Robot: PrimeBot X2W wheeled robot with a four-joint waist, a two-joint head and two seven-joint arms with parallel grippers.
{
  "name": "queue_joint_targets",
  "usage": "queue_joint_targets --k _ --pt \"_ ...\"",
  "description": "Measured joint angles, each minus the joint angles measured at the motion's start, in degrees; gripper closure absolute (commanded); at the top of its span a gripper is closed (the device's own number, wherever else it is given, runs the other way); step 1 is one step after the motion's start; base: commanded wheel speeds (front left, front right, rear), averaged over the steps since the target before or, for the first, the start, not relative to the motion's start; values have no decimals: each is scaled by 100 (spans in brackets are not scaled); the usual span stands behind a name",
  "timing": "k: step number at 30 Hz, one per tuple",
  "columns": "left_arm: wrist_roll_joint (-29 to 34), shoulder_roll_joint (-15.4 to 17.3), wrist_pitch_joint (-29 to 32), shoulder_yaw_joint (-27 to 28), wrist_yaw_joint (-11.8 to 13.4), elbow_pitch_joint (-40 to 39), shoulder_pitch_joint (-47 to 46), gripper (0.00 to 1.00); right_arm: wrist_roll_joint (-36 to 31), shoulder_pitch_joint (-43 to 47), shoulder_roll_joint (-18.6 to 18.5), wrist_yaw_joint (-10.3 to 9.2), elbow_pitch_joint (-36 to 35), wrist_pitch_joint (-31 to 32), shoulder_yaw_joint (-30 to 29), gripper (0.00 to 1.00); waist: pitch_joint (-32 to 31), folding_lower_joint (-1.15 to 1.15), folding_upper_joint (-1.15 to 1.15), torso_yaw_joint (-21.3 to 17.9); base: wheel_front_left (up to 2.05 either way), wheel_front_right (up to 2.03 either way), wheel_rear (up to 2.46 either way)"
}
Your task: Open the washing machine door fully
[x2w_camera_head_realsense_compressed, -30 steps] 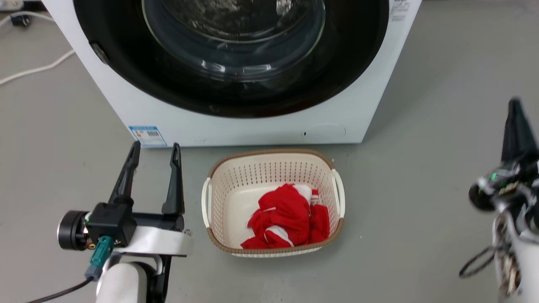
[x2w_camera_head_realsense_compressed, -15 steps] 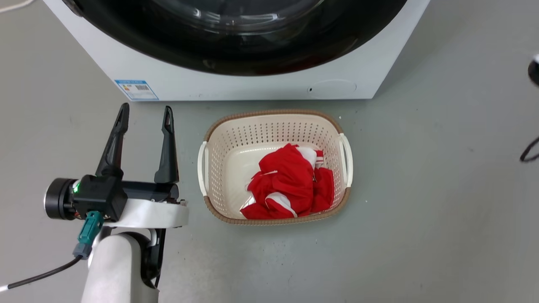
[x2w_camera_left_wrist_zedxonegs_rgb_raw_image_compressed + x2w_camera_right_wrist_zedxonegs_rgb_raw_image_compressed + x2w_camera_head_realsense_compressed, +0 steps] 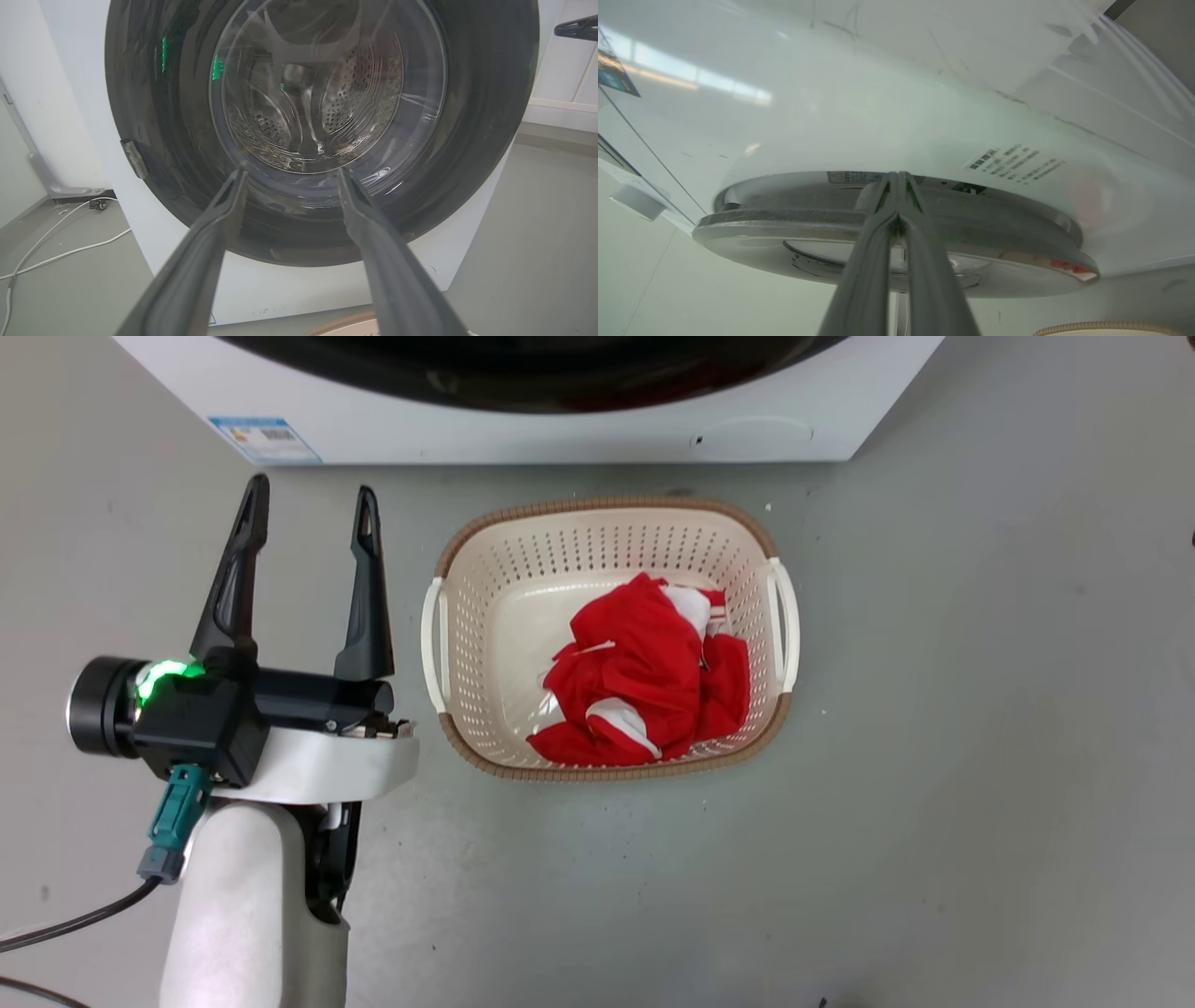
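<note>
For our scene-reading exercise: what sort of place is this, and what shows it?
Probably a laundry area: a white front-loading washing machine with a glossy black round door, and a cream perforated plastic basket holding red-and-white cloth on the grey floor.

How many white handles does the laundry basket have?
2. The left handle sits on the basket side nearest the left gripper; the right handle sits on the opposite side. None looks hidden.
</note>
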Motion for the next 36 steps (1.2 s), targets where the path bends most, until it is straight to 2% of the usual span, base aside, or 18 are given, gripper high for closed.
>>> queue_joint_targets --k 16,27,36 --pt "5 -2 -1 -94 16 -144 -191 0 -105 -536 209 0 114 448 149 100 473 0 0 52 0 0 0" --pt "-5 -7 0 -141 48 -24 -199 0 88 -523 292 -9 -88 1060 145 100 331 0 0 19 0 0 0" --pt "-21 -13 -1 -160 49 100 -122 0 185 -143 283 2 -464 1742 312 100 68 -1 0 -57 0 0 0"
